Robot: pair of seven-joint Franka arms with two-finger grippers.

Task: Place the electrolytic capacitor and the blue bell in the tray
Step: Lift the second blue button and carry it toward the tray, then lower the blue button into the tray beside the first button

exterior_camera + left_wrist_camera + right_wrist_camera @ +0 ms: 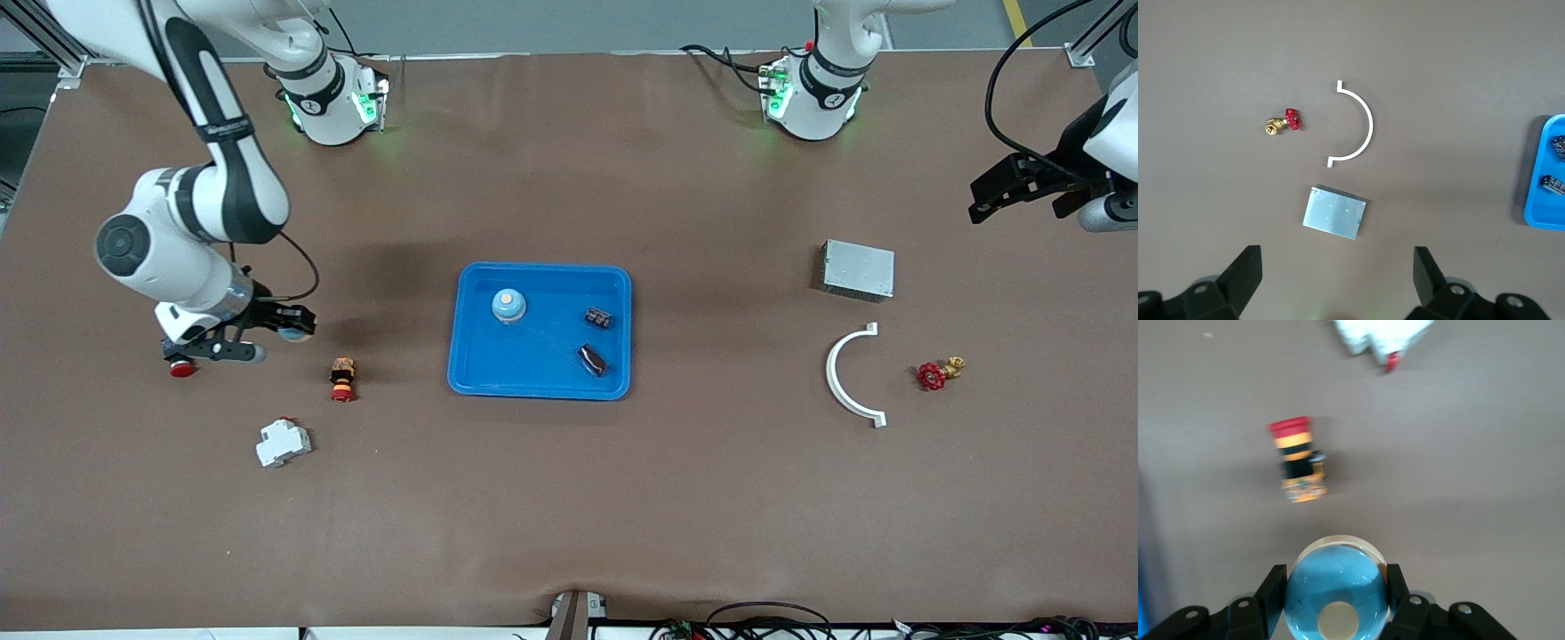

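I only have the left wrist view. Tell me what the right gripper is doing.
Observer: The right gripper is shut on a blue bell over bare table toward the right arm's end.
Operator: List what else is in the tray besides the two dark parts.
Observer: A second blue bell stands in the tray.
Operator: Place my left gripper from the front.
Observer: The left gripper waits open over the table at the left arm's end.

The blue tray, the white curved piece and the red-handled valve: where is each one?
blue tray [471, 373]: front view, on its bare floor near a corner.
white curved piece [834, 369]: front view, middle of the arc.
red-handled valve [932, 377]: front view, on its red handwheel.
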